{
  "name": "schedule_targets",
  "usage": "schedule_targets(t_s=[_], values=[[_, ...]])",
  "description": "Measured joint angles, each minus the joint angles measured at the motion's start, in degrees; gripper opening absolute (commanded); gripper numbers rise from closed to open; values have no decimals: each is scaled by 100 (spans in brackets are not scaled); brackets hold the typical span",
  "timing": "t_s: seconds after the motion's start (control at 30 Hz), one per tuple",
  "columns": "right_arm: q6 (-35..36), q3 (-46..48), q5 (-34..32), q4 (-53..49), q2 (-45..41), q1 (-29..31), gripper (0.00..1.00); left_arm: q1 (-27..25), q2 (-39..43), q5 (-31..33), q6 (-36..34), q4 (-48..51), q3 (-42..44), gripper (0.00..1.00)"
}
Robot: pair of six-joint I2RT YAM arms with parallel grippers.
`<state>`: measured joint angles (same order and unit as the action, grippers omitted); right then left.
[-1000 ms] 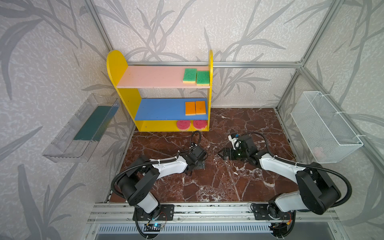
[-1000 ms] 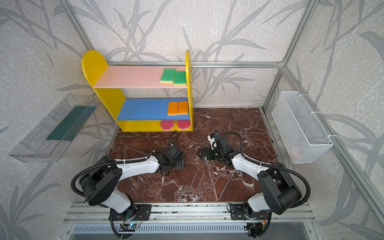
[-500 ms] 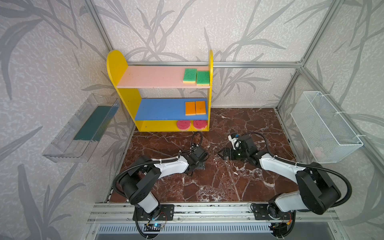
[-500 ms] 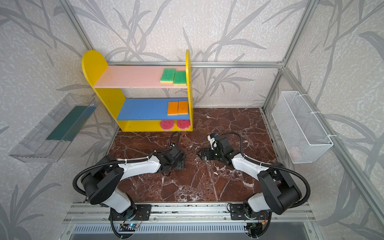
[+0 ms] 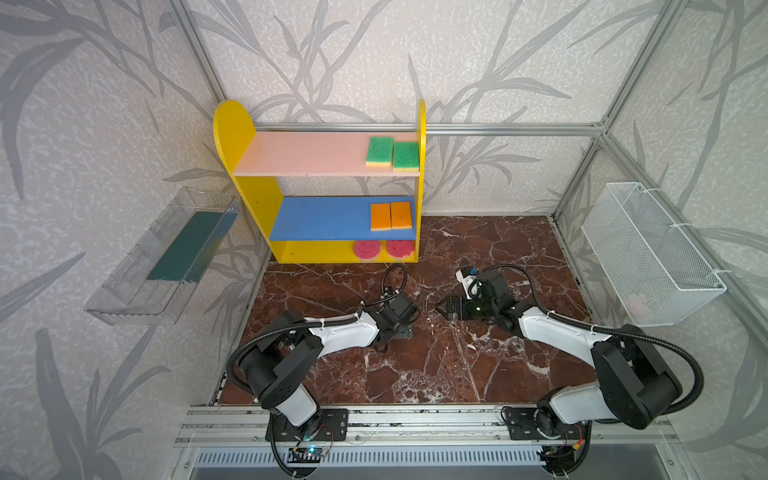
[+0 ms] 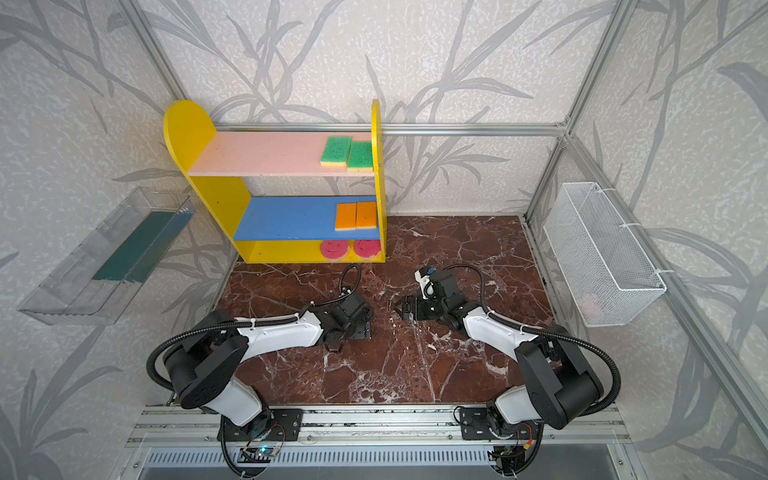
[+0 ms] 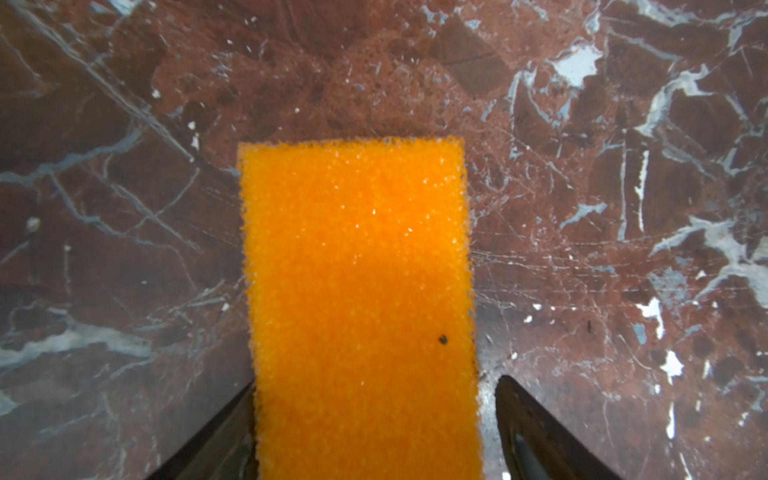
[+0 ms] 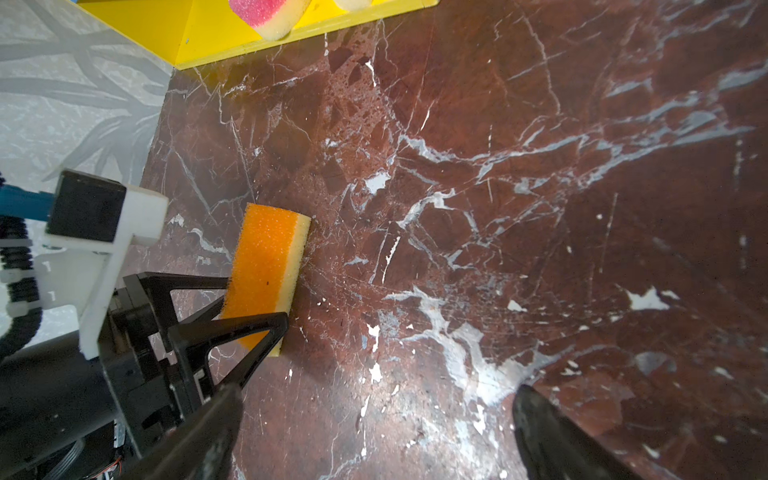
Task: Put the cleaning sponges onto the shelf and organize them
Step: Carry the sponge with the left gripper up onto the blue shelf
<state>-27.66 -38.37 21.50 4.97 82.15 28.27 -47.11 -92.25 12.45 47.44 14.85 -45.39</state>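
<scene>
The yellow shelf [image 5: 232, 129] stands against the back wall. Two green sponges [image 5: 379, 151] lie on its pink board, two orange sponges [image 5: 380, 216] on the blue board, and two round pink sponges [image 5: 367, 250] on the base. One more orange-faced sponge [image 7: 357, 270] [image 8: 266, 266] lies flat on the marble floor, hidden under the arm in both top views. My left gripper [image 7: 376, 384] [image 5: 392, 334] is open and straddles this sponge. One finger touches its side, while the other stands a little off it. My right gripper [image 8: 376, 395] [image 5: 442, 309] is open and empty, just right of the sponge.
A clear plastic tray [image 5: 166, 257] with a dark green liner hangs on the left wall. A white wire basket [image 5: 648, 253] hangs on the right wall with something pale pink [image 5: 636, 301] inside. The two grippers are close together at mid-floor.
The left wrist has shifted only slightly over the floor sponge. The right arm has not moved.
</scene>
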Motion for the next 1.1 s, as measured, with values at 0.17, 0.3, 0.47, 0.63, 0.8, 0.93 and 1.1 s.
schedule_targets(t_s=[0.17, 0.3, 0.47, 0.63, 0.8, 0.93, 1.1], values=[[0, 0, 0, 2, 0, 0, 99, -127, 0, 55, 101, 13, 15, 84], [-2, 15, 2, 26, 0, 0, 99, -199, 44, 120, 181, 33, 63, 77], [-7, 31, 2, 44, 0, 0, 99, -216, 83, 142, 254, 61, 101, 67], [-9, 33, 2, 83, 0, 0, 99, -216, 85, 140, 273, 68, 101, 64], [-11, 33, 2, 81, 0, 0, 99, -225, 186, 184, 278, 350, 79, 63], [-11, 33, 2, 81, 0, 0, 99, -173, 426, 413, 210, 844, -76, 63], [-9, 63, 0, 81, -28, 0, 99, 153, 1174, 702, -48, 850, -118, 63]])
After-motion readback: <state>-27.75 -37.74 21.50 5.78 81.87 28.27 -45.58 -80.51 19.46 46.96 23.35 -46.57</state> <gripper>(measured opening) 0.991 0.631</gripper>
